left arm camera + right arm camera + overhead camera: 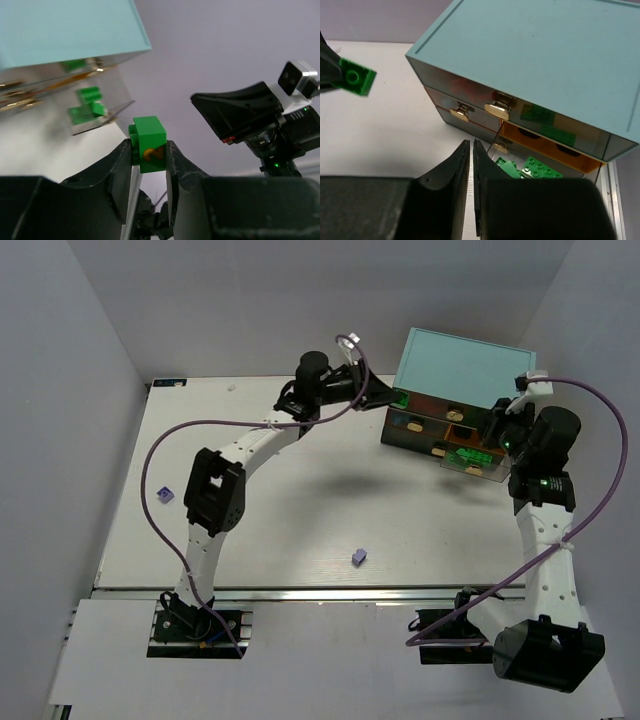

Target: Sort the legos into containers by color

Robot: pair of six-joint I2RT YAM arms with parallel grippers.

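Note:
My left gripper [392, 398] is shut on a green lego [149, 131] and holds it in the air by the left front of the light teal cabinet [462, 365]. The same lego shows in the right wrist view [355, 81]. A clear drawer [472, 458] at the lower right of the cabinet is pulled out and holds several green legos [536, 168]; it also shows in the left wrist view [90, 107]. My right gripper [471, 144] is shut and empty, hovering just in front of that open drawer. Two lavender legos [359, 557] [165, 495] lie on the table.
The other drawers with tan handles [496, 110] are pushed in. The right arm [260, 115] stands close beyond the held lego. White walls enclose the table [300, 490] on the left, back and right.

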